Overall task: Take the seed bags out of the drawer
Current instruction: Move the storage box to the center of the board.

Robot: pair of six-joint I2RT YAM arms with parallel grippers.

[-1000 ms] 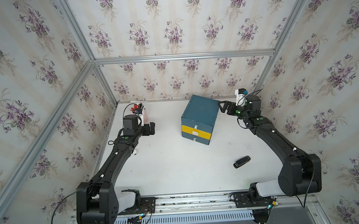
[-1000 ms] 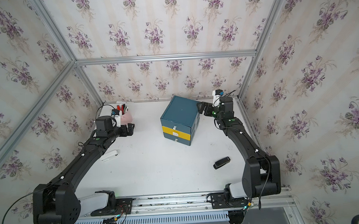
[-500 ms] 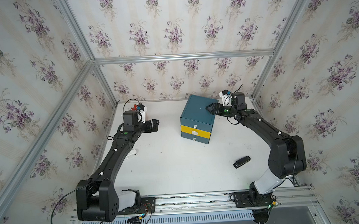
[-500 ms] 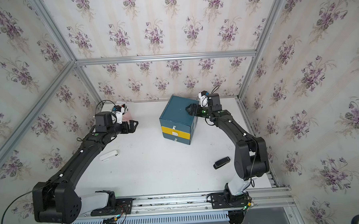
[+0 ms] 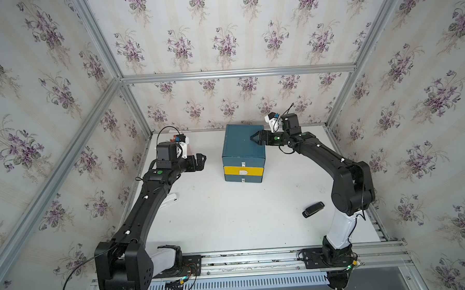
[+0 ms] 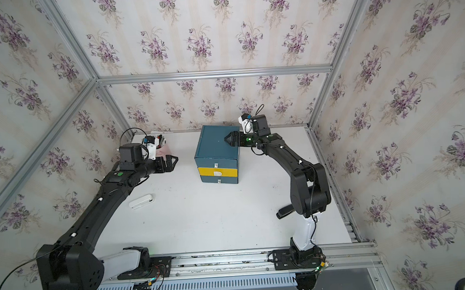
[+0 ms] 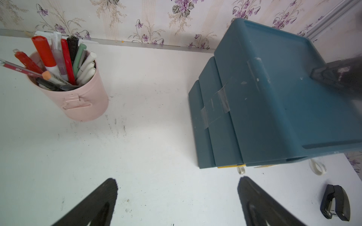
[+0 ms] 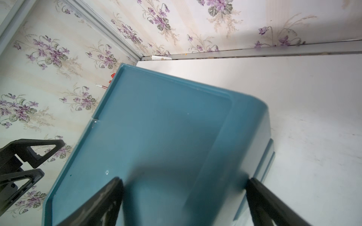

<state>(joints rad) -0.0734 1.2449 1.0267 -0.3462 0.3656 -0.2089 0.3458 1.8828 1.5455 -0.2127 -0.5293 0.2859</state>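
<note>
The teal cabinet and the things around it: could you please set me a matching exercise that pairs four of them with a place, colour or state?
Things:
1. pen cup
2. middle drawer
3. black gadget
4. right hand

Descriptions:
A. open, over the top of the cabinet
B. pink, on the robot's left of the cabinet
C. yellow front, shut
D. lying on the table, on the robot's right of the cabinet

Pairs: 1-B, 2-C, 3-D, 4-A
</note>
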